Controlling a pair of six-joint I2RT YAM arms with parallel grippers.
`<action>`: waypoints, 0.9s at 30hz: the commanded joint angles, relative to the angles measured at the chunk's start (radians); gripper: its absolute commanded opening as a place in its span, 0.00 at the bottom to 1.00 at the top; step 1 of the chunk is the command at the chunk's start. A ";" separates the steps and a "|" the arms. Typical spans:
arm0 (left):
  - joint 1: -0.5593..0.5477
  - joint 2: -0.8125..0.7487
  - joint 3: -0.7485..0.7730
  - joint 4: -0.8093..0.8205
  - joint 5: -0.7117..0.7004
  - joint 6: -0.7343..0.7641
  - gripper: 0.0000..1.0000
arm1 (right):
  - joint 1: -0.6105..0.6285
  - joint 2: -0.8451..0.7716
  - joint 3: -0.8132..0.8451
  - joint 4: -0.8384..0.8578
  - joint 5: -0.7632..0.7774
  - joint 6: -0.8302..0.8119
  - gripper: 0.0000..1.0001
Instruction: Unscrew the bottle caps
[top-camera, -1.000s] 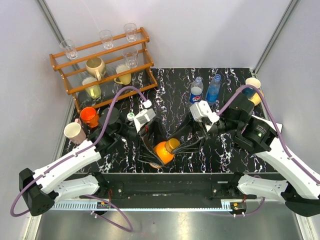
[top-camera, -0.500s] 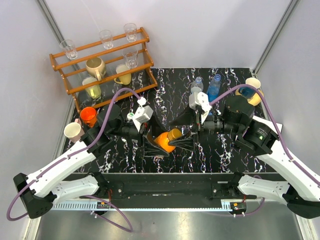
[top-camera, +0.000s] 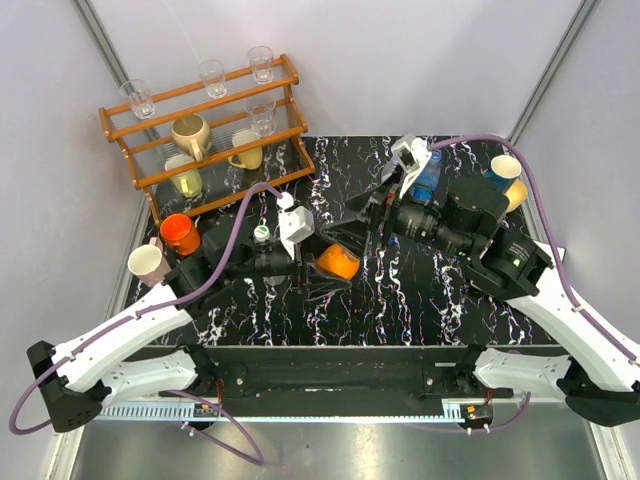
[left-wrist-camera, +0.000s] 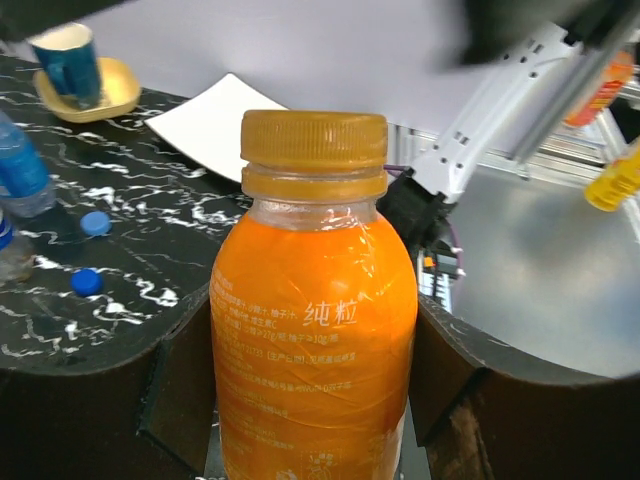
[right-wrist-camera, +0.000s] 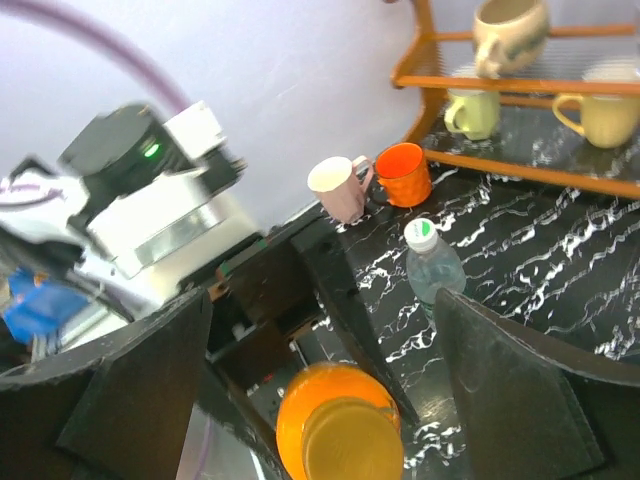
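Clear bottle (right-wrist-camera: 432, 262) stands near orange bottle (right-wrist-camera: 340, 425), pink mug (right-wrist-camera: 338, 188) beyond.

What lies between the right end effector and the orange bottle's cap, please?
Nothing: the right wrist view shows the cap unobstructed ahead of the open right end effector.

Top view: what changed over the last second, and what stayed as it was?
The left pincer, shut on the orange bottle, carried it away from the arm bases toward the table's middle. The right pincer, open, drew back from the cap, which is on. The clear bottle, the rack and the orange mug stayed put.
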 joint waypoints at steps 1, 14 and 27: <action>-0.057 -0.032 0.023 0.041 -0.309 0.090 0.50 | 0.004 0.042 0.056 -0.043 0.200 0.196 1.00; -0.118 -0.078 -0.037 0.096 -0.686 0.133 0.49 | 0.004 0.077 0.036 -0.066 0.262 0.299 0.95; -0.138 -0.081 -0.045 0.096 -0.712 0.147 0.49 | 0.004 0.106 0.027 -0.049 0.250 0.296 0.70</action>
